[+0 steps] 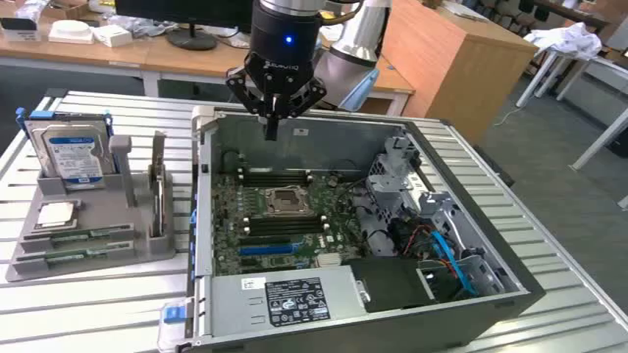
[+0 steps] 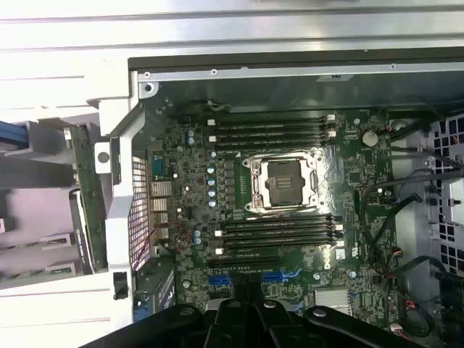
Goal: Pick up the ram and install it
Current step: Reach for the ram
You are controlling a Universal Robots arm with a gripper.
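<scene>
Table (image 1: 88, 316) bears an open case (image 1: 343, 140) and, to its left, a grey holder (image 1: 137, 246). Claw (image 1: 272, 132) hangs over the case's far edge, fingers pressed together, gripping nothing. Ram (image 1: 73, 235) lies in the holder's near end, well left of the claw.

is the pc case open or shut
Open: the case has no side panel on, and the board inside is in plain sight.

The hand (image 1: 272, 112) is shut and empty, just above the open computer case (image 1: 343, 137).
</scene>
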